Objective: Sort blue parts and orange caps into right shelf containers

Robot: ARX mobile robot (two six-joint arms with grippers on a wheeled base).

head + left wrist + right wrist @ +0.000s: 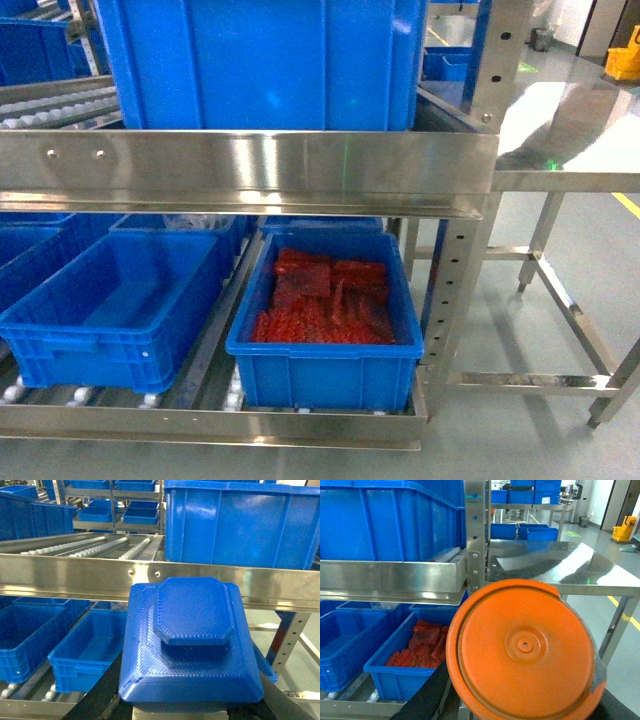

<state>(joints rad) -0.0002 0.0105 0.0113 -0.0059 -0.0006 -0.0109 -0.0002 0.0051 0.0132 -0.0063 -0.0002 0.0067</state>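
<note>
**Two parts in hand, both arms short of the shelf**

Both arms look loaded and the robot faces the rack. In the left wrist view a blue part [192,640], stepped with an octagonal raised top, fills the lower frame, apparently carried by the left gripper; the jaws are clenched on it. In the right wrist view an orange cap [525,650], round face to the lens, sits the same way on the right gripper, whose fingers are out of sight.

By the look of it, this is the carry-and-approach step, with nothing dropped yet. Still to come is reaching under the steel shelf edge [250,165] and letting each piece go over its crate.

The head view shows no arm at all, but lays out the lower tier: an empty blue crate [110,340] on the left and a crate of red-orange pieces [325,370] on the right. Only the wrist views reveal the cargo.
</note>
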